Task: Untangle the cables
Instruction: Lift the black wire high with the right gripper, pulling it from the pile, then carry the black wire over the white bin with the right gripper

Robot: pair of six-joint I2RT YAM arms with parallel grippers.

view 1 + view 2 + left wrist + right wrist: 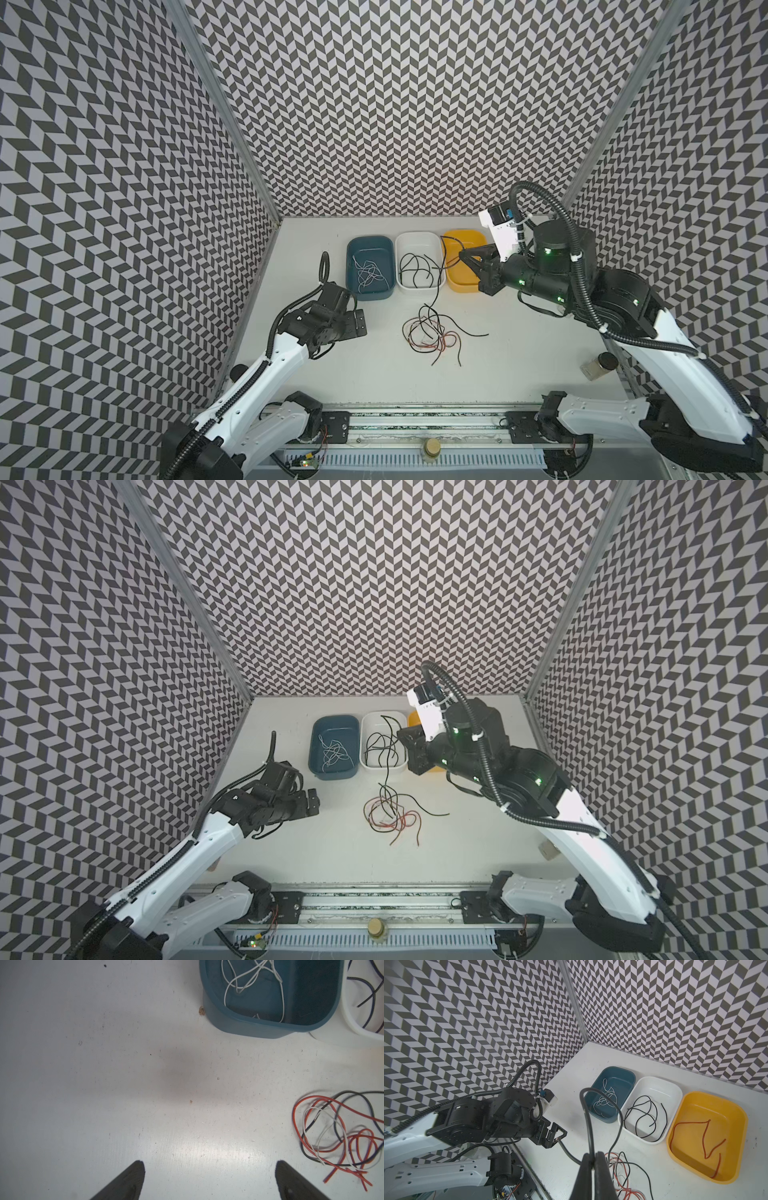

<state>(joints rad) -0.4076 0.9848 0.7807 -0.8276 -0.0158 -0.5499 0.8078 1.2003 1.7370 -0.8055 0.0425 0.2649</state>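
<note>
Scuffed white tabletop [519, 353]; left tool [209, 1164] wide, right tool [593, 1156] tight on thin black cable [588, 1126].

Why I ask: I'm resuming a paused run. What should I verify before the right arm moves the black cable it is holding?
1. Grip: right gripper shut on the black cable: ok.
2. Release: held cable clear of the pile on the table: not ok; its tail runs down into the tangle.
3. Snag: tail knotted around other strands there: cannot tell.
4. Target: white tray holds only black strands, matching colour: ok.
5. Helper: left gripper open, empty, apart from the pile: ok.
</note>
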